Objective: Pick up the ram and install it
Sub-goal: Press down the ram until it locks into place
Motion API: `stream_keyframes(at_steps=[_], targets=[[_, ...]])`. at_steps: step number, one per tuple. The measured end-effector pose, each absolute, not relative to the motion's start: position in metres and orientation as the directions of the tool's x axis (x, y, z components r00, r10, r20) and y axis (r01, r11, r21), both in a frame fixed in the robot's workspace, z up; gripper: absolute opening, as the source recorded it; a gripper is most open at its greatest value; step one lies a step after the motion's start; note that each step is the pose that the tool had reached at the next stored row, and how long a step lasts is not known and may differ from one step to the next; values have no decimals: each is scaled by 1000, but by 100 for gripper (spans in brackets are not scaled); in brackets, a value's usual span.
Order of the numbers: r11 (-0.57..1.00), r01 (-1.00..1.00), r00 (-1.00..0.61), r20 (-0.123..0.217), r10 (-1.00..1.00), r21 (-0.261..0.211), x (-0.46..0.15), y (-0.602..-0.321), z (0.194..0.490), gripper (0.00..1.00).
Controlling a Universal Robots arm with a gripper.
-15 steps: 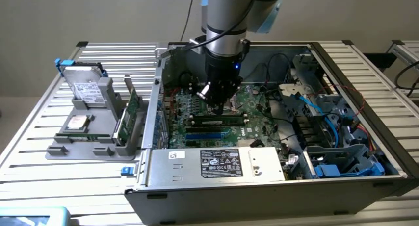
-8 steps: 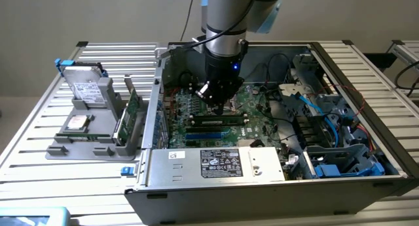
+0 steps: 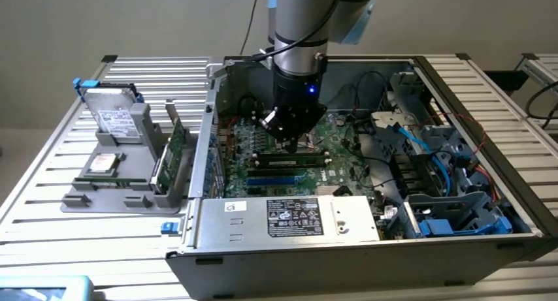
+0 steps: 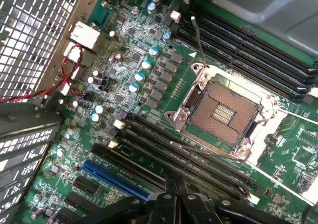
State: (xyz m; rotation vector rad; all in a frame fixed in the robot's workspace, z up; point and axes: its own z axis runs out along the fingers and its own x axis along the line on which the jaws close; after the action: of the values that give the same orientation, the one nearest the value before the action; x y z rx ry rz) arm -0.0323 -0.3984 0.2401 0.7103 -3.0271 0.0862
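A slatted metal tabletop (image 3: 52, 203) carries an open computer case (image 3: 488, 203) lying on its side, with the arm (image 3: 301, 46) reaching down into it. Along the case's near edge sits a silver power supply (image 3: 349, 219) bearing a black label (image 3: 292, 217) and a small white sticker (image 3: 234, 207); their print is too fine to read. The green motherboard (image 4: 144, 65) fills the case floor. The wrist view adds what the exterior view hides: a bare CPU socket (image 4: 221, 110) and a twisted red wire (image 4: 67, 67). On the exterior view's left, a grey holder (image 3: 114, 190) keeps 1 silver hard drive (image 3: 116, 115) and a green expansion card (image 3: 178, 144). The ram (image 3: 292, 162) appears seated in a black slot, directly beneath the gripper (image 3: 292, 136). The fingers (image 4: 170, 186) are together, gripping nothing.
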Motion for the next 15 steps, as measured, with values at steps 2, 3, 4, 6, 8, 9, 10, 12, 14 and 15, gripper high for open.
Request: stream_keyframes(at_steps=[2,3,4,6,8,9,10,12,14,15], targets=[[905,-424,-906,43,-422,-47,-32,-398,240,11],[910,-413,-911,42,-411,-48,-32,-398,240,11],[914,-402,-915,42,-400,-48,-32,-398,240,11],[923,-381,-924,41,-379,-49,-32,-398,240,11],[932,-359,-933,40,-357,-51,-32,-398,240,11],[936,-349,-937,39,-347,-51,-32,-398,240,11],[940,-338,-941,39,-337,-52,-32,-398,240,11],[947,-317,-948,38,-316,-54,-32,-398,240,11],[953,-297,-955,37,-295,-57,-32,-398,240,11],[956,-288,-958,37,-286,-60,-32,-398,240,11]])
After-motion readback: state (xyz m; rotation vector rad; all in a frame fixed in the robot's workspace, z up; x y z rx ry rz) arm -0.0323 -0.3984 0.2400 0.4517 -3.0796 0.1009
